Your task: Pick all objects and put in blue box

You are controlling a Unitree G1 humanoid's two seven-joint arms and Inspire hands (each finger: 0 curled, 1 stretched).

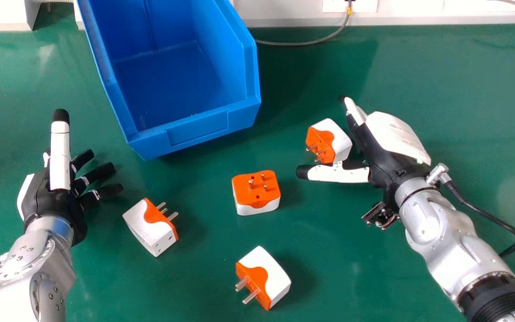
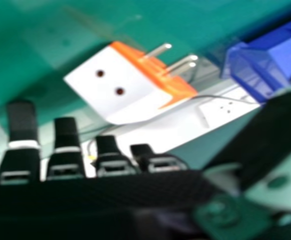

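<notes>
- Right robot hand point(image 1: 385, 162): fingers and thumb apart, orange-and-white adapter point(image 1: 339, 139) between them, right of the blue box point(image 1: 199, 129)
- Likely light, hard, slick plastic; best pinched by its white sides point(image 2: 109, 84), off the pins point(image 2: 158, 51)
- Left robot hand point(image 1: 49, 201) at left, fingers loose; three more adapters point(image 1: 256, 192) on the tabletop point(image 1: 338, 277)

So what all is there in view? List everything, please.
Plug adapters: four, white and orange; rightmost, leftmost, central, lowest.
Box: one, blue, top left of centre.
Table: one, green, beneath everything.
Wall: one, white, far side.
Socket plate: one, white, on the wall.
Cables: two grey, far side and top right; one black, right wrist.
Forearms: two, silver, left and right.
Hands: two, black and white, left hand and right hand.
</notes>
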